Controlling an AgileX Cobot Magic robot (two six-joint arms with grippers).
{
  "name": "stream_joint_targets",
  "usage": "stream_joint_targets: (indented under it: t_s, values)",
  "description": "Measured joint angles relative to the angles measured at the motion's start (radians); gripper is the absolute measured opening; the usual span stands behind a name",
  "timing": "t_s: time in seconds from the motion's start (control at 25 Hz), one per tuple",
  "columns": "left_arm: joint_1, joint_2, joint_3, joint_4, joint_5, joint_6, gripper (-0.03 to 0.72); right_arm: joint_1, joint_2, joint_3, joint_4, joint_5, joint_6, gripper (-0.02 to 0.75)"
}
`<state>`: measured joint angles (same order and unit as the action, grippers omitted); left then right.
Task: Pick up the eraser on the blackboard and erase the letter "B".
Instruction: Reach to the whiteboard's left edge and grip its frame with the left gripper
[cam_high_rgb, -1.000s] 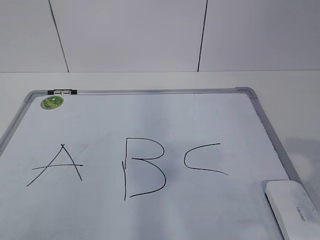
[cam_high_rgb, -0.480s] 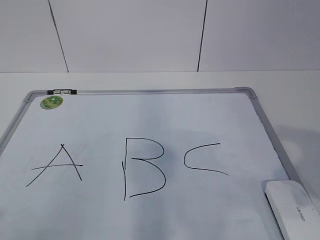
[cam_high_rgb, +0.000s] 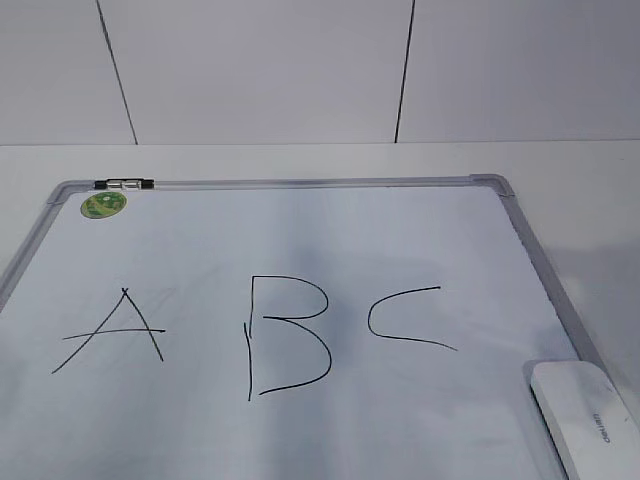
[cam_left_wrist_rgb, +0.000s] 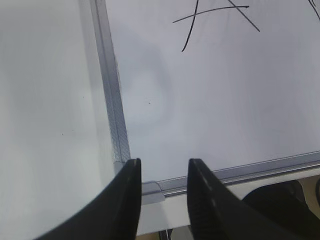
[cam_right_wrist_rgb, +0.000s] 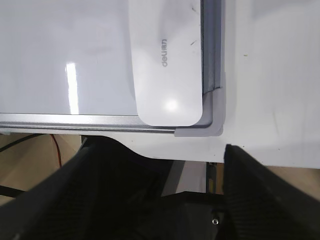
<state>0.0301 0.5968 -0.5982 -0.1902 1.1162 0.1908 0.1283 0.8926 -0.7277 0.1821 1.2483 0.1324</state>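
The blackboard (cam_high_rgb: 300, 184) is a white board with a silver frame, lying flat on the table. It carries the hand-drawn letters "A" (cam_high_rgb: 125, 330), "B" (cam_high_rgb: 251, 340) and "C" (cam_high_rgb: 372, 320). The white eraser (cam_high_rgb: 588, 420) lies on its near right corner, top up. In the right wrist view the eraser (cam_right_wrist_rgb: 167, 60) lies against the frame (cam_right_wrist_rgb: 212, 50). My right gripper (cam_right_wrist_rgb: 165, 150) is open and empty, just short of that corner. My left gripper (cam_left_wrist_rgb: 162, 165) is open and empty above the board's near left corner (cam_left_wrist_rgb: 150, 190). Neither gripper shows in the exterior view.
A round green sticker (cam_high_rgb: 103, 205) and a small metal clip (cam_high_rgb: 124, 184) sit at the board's far left corner. White table (cam_high_rgb: 580, 165) surrounds the board, with a white panelled wall (cam_high_rgb: 260, 70) behind. The table's front edge lies just below both grippers.
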Motion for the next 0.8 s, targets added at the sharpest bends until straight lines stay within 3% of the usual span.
stream_joint_targets:
  t_s: [0.44, 0.8]
  values:
    - [-0.002, 0.529, -0.322, 0.006, 0.018, -0.001, 0.239, 0.000, 0.037, 0.000, -0.019, -0.004, -0.026, 0.585]
    - [0.000, 0.856, -0.483, 0.064, -0.057, -0.002, 0.239, 0.000, 0.037, 0.000, -0.022, -0.005, -0.026, 0.585]
